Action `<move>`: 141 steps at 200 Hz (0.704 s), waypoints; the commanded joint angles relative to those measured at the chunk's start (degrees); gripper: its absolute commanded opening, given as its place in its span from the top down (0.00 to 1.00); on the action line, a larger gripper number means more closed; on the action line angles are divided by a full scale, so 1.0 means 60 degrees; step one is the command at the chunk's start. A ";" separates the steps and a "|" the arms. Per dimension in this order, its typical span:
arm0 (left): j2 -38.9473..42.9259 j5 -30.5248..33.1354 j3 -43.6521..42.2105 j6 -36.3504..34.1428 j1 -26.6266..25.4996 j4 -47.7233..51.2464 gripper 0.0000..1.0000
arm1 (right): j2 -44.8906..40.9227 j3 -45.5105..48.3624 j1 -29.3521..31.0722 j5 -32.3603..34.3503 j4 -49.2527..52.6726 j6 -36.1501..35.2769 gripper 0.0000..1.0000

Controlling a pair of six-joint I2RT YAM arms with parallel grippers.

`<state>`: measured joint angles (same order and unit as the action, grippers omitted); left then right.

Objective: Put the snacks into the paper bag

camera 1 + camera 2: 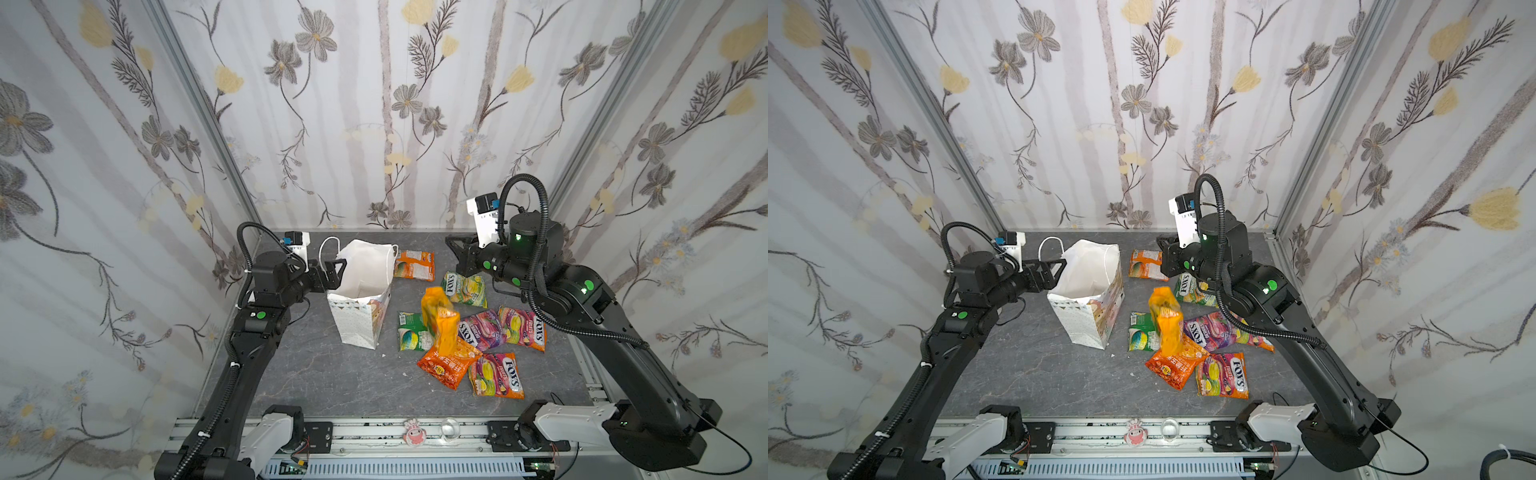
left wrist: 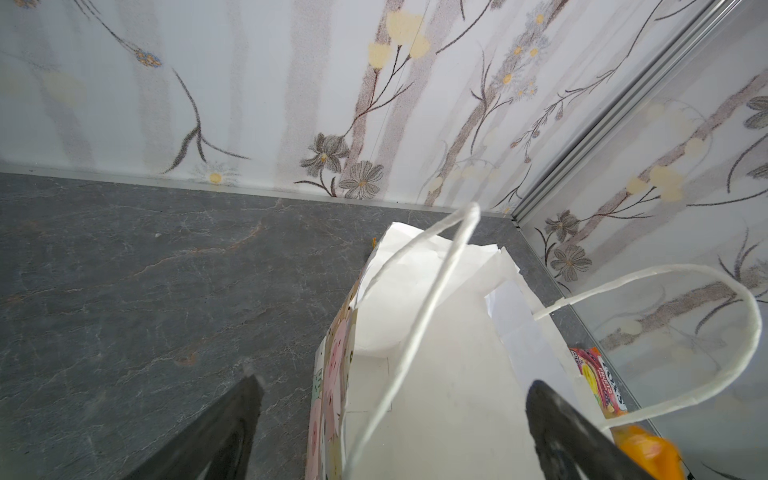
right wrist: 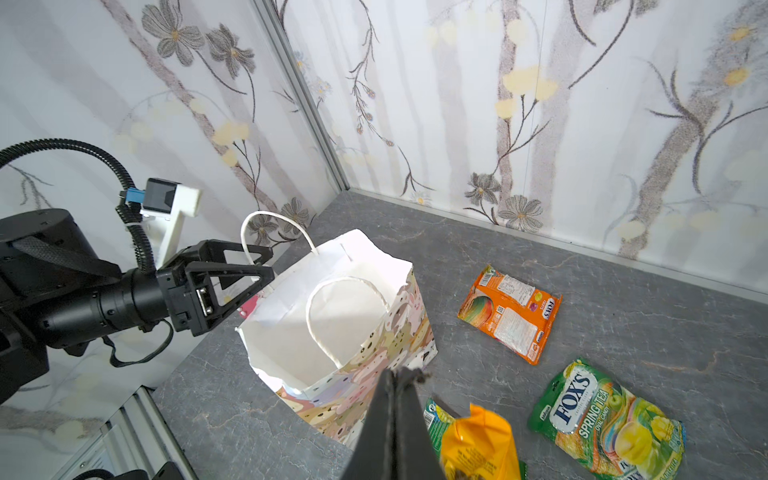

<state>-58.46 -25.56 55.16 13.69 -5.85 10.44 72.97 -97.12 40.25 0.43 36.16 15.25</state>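
Floral-printed walls (image 1: pixel 395 124) close three sides of a grey, stone-veined desk (image 1: pixel 311 374). A black left arm (image 1: pixel 249 345) and right arm (image 1: pixel 623 345) reach in across it from the near corners.

The paper bag (image 1: pixel 359 320) stands upright left of centre, its long axis vertical and its mouth open upward. The dotted front faces the near edge and the cartoon-printed side faces the snacks (image 1: pixel 482 332). Its paper is matt white and creased at the rim. One cord handle (image 3: pixel 270 212) arches above the left edge, the other (image 3: pixel 345 279) stands up from the right edge. The left wrist view cuts off the bag's base.

The snacks, glossy crinkled plastic packets, lie outside the bag to its right, most in an overlapping heap. A green packet (image 1: pixel 409 332) is half hidden behind an orange packet (image 1: pixel 439 320) that shows upright and motion-blurred. Whether it rests on the heap or is in the air cannot be told. A pink packet (image 1: pixel 523 328) is mostly covered by the right arm (image 1: pixel 1320 361) in a top view. A "Spring Tea" packet (image 3: pixel 606 419) and a flat orange one (image 3: pixel 509 313) lie apart, nearer the back wall.

The left pincer (image 3: pixel 266 270) is spread wide at the bag's rim, gripping nothing, with one finger (image 2: pixel 232 419) over bare desk. The right pincer (image 3: pixel 399 372) is pressed together, raised right of the bag, with nothing visible in it.

A small pink figure (image 1: pixel 413 432) sits on the front rail, too small to make out in detail.
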 commanded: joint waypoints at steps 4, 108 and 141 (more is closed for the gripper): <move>0.0016 -0.0114 -0.0023 0.0037 0.0002 -0.0392 0.00 | 0.0454 -0.0270 0.0010 0.0647 0.0172 -0.0360 1.00; 0.0042 0.0148 -0.0016 0.0047 0.0007 -0.0298 0.00 | -0.2169 0.6040 0.0551 0.1670 0.1553 0.2273 0.54; 0.0029 0.0246 0.0028 0.0018 0.0008 -0.0230 0.00 | -0.2757 0.6812 0.1699 0.2893 0.2803 0.3974 0.40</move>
<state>-58.24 -25.06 55.07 13.72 -5.85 10.48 59.72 -59.72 47.81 12.19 47.81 29.17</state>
